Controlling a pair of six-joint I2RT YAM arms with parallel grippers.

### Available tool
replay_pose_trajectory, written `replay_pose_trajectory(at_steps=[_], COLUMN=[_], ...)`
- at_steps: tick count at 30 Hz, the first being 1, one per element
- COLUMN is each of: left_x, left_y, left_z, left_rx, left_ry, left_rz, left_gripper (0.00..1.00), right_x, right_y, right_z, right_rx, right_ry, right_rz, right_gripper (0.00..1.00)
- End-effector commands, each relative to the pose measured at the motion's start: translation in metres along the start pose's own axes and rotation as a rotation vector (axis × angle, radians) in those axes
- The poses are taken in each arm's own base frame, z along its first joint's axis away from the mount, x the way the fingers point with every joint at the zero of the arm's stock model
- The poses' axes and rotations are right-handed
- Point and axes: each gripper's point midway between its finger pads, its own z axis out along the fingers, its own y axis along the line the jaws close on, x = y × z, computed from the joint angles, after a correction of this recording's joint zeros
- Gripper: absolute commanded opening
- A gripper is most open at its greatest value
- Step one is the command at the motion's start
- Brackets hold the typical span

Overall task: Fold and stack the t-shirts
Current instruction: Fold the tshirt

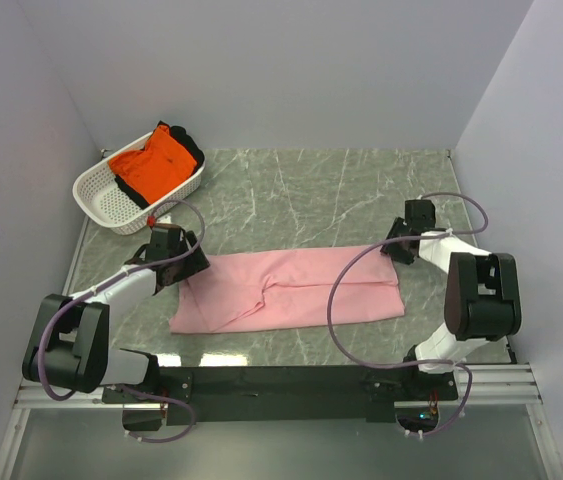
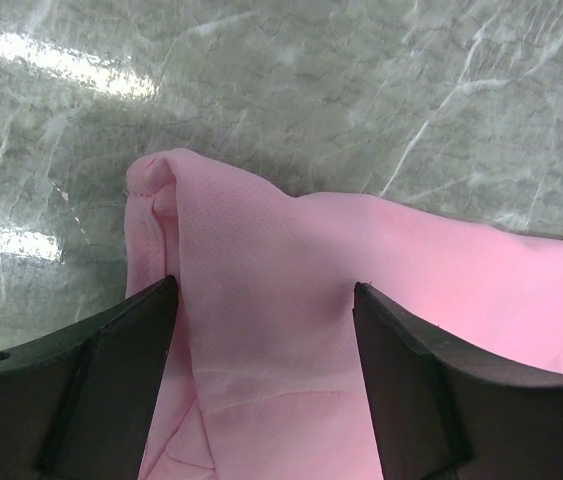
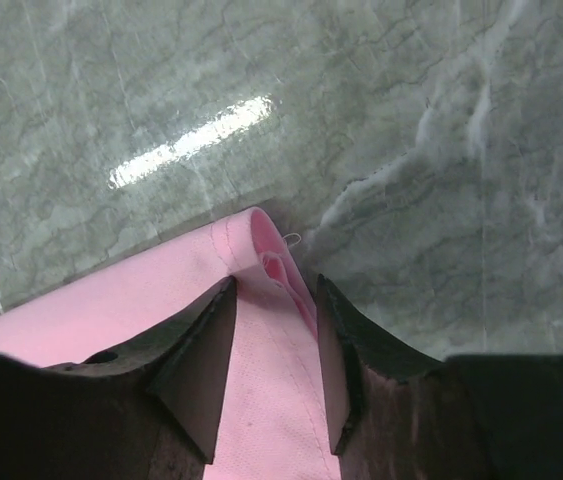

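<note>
The pink t-shirt (image 1: 291,290) lies on the worktop (image 1: 311,190) as a long, part-folded band. The left fingers (image 2: 121,350) and right fingers (image 3: 196,350) stand spread astride its 2 far corners, pinching nothing. The orange t-shirt (image 1: 156,165) sits folded in the basket (image 1: 96,200).

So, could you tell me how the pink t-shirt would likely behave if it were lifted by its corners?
Probably floppy: the pink t-shirt lies flat with soft creases, and its corner is rolled over at the left claw. It looks thin, so it is likely light. Pushed on the glossy table, it would likely bunch rather than slide whole.
</note>
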Motion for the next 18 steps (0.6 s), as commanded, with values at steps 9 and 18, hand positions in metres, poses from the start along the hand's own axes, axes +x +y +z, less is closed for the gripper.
replay_pose_trajectory(at_steps=[9, 18], left_x=[-0.017, -0.048], left_y=[-0.017, -0.058], left_z=[0.003, 0.014], left_rx=[0.049, 0.135], left_ry=[-0.013, -0.006], left_rz=[0.021, 0.061], left_gripper=[0.76, 0.73], right_x=[-0.007, -0.017], right_y=[-0.005, -0.074], right_z=[0.009, -0.013], right_rx=[-0.002, 0.139], right_ry=[0.049, -0.054], right_rz=[0.027, 0.208], right_gripper=[0.00, 0.00])
